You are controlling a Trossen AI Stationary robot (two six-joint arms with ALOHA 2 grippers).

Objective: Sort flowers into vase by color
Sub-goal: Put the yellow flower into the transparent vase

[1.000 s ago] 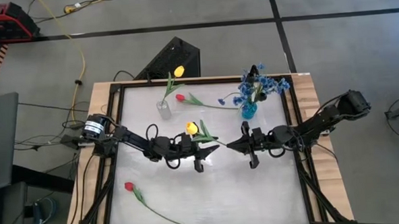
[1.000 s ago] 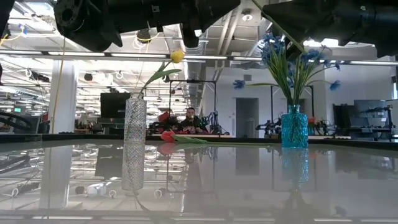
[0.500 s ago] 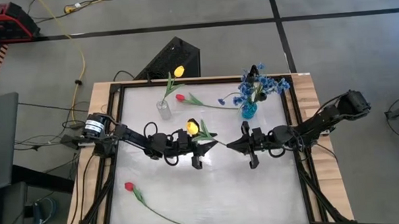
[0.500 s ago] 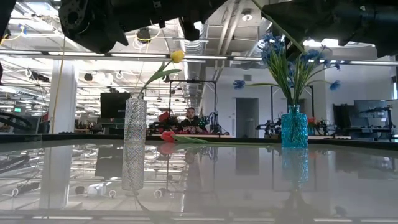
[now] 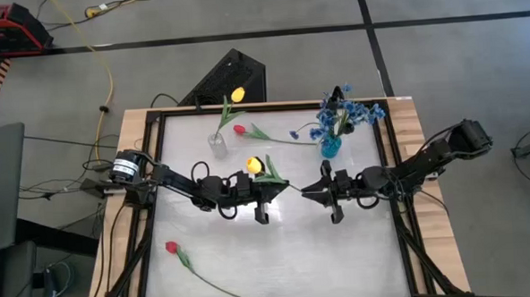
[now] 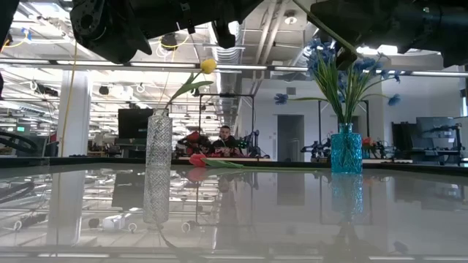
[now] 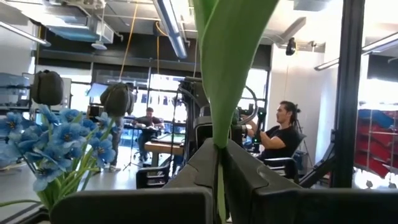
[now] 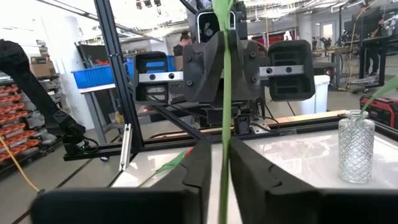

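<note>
**A:** Mid-table, in front of the clear vase (image 5: 217, 146): which arm has the yellow tulip (image 5: 254, 165)?

**B:** The left gripper (image 5: 278, 192) is clamped tight on its stem, seen from its wrist camera as a thin green line pinched between two dark pads under a broad leaf. The right gripper (image 5: 307, 190) faces it, tip to tip. Its fingers stand a little apart around the same stem, with a sliver of light on either side.

**A:** How does the flower lie?

**B:** The stem runs across the table between the two grippers. The bud sits at the left arm's end, on the side nearer the clear vase, and both grippers hang above the glossy white table (image 5: 341, 253).

**A:** And the destination?

**B:** Most likely the clear vase, a narrow cut-glass cylinder that holds another yellow bud (image 5: 237, 95). The left arm is the nearer one. The stem would need to be turned upright, cut end down, to enter that slim mouth.

**A:** What kind of flower is it?

**B:** It looks artificial: a wiry stem, stiff plastic leaves and a smooth closed bud. It should be light and springy, so it may swing when carried.

**A:** Anything else nearby?

**B:** Beyond the clear vase to the right, a blue vase (image 5: 329, 147) holds blue sprigs. One red tulip (image 5: 239, 129) lies just beside the clear vase, and another (image 5: 172, 247) lies well in front of it.
</note>
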